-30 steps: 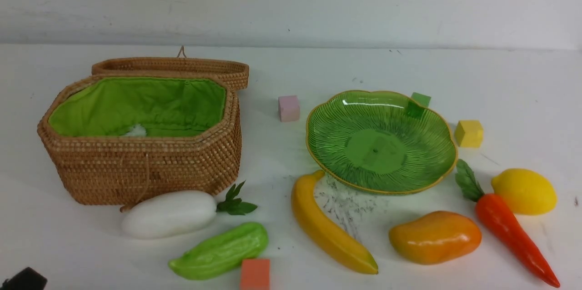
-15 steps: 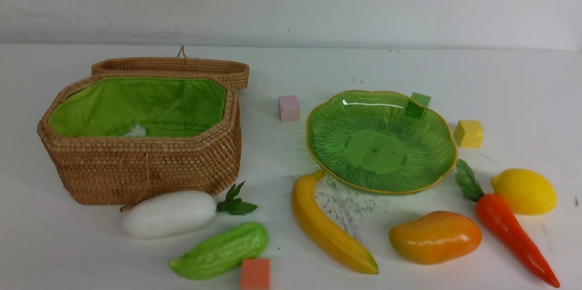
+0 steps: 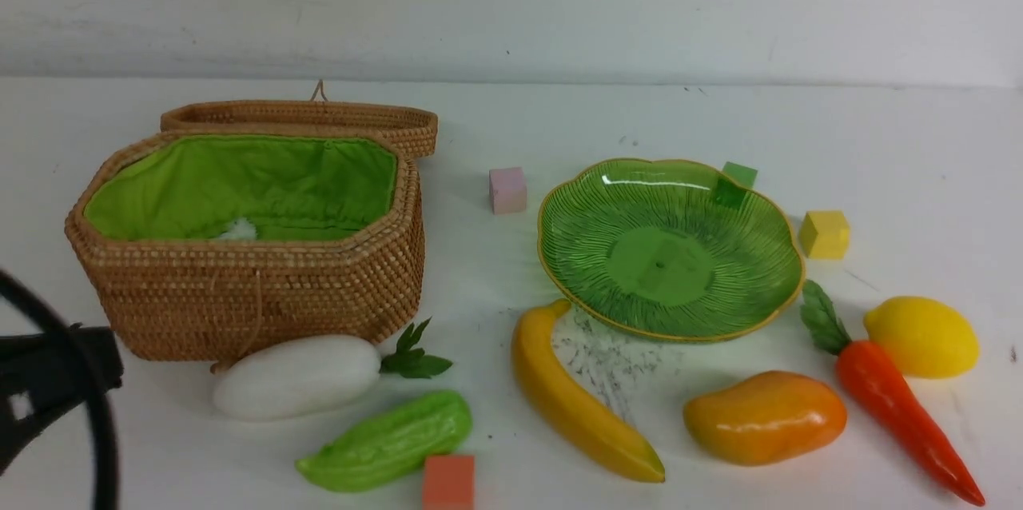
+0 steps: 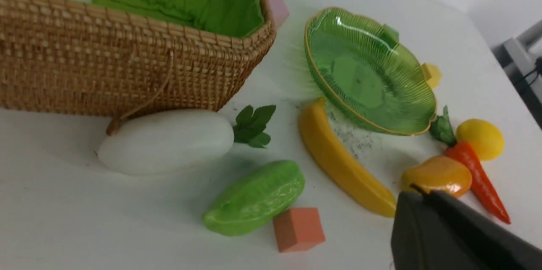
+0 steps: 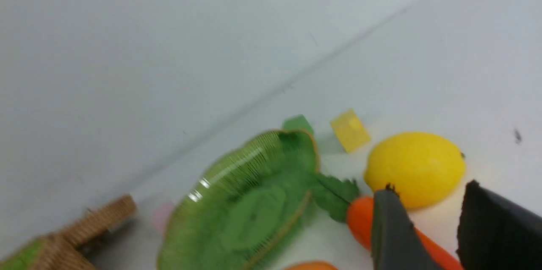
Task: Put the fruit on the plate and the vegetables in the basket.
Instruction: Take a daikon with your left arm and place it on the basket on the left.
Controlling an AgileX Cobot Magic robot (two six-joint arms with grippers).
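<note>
You have the wide green ribbed glass plate (image 3: 670,250) with the gold rim as your mark. The long curved yellow toy banana (image 3: 575,402) lies at its near left rim, and the plump orange-yellow toy mango (image 3: 765,416) lies in front of it. To its right are the orange-red toy carrot (image 3: 899,406), with its leaves just beside the rim, and the oval yellow toy lemon (image 3: 921,336). The open woven wicker basket (image 3: 256,302) with the green lining stands to the left of the plate. The white oblong toy radish (image 3: 297,376) and the light green bumpy toy gourd (image 3: 388,441) lie left of the plate too, nearer to the robot. The left gripper (image 4: 423,197) is clenched and grasps nothing. The right gripper (image 5: 430,187) is released, with its fingers apart short of the carrot and lemon, on the robot's side.
</note>
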